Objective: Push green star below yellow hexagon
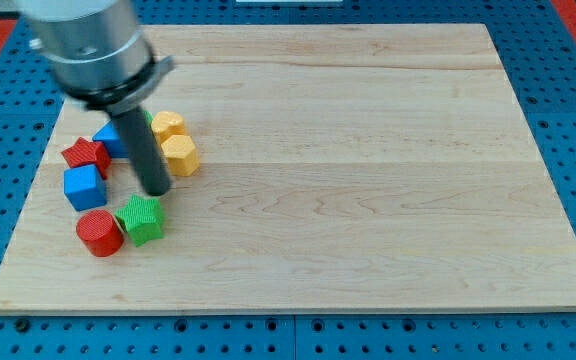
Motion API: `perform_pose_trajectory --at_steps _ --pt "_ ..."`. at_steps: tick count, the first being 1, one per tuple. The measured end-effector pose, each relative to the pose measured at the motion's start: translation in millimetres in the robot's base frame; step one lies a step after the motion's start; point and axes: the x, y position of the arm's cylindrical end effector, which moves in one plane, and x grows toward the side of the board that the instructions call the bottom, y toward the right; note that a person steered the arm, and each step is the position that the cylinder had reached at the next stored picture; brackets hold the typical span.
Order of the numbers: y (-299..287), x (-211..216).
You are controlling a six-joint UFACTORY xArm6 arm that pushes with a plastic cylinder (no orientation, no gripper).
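Observation:
The green star lies on the wooden board at the view's lower left, touching a red cylinder on its left. The yellow hexagon sits above and slightly right of the star. My tip rests just above the green star's top edge, to the lower left of the hexagon. The dark rod rises up and left to the arm's grey body.
A second yellow block sits just above the hexagon. A blue cube, a red star and another blue block, partly hidden by the rod, cluster at the left. A green block edge shows behind the rod.

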Motion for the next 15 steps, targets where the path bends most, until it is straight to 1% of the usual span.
perform_pose_trajectory --at_steps 1,2,3,4,5,6,7,8,9,10,11,12,13,14,15 --pt "57 24" --pt "50 106" --pt "14 149" --pt "-21 145" --pt "-49 116" --pt "-61 102" --pt "-52 72" --pt "-9 50" --pt "18 34" --pt "35 40" --pt "36 46" --pt "57 46" --pt "84 29" --pt "70 18" --pt "52 18"
